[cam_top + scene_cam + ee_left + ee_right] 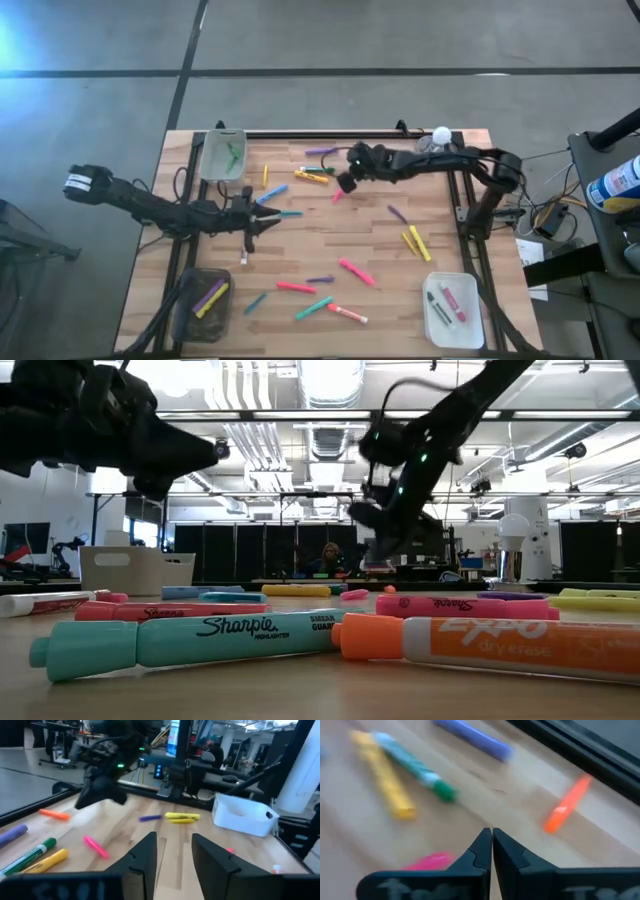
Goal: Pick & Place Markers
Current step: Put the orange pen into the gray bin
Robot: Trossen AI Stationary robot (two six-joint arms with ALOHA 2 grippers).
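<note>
Spread over the table: markers point(312, 176), bins point(222, 155).

- Setting: a robotics lab or workshop hall
- Ceiling point(330, 400): exposed ducts, pipes and strip lights across an open floor
- Floor point(400, 35): bare grey concrete with dark lines
- Worktable point(380, 240): wood slats, black metal framing
- Background: further benches, dark panels, a seated person point(326, 560)
- Side bench: loose cables point(545, 215)
</note>
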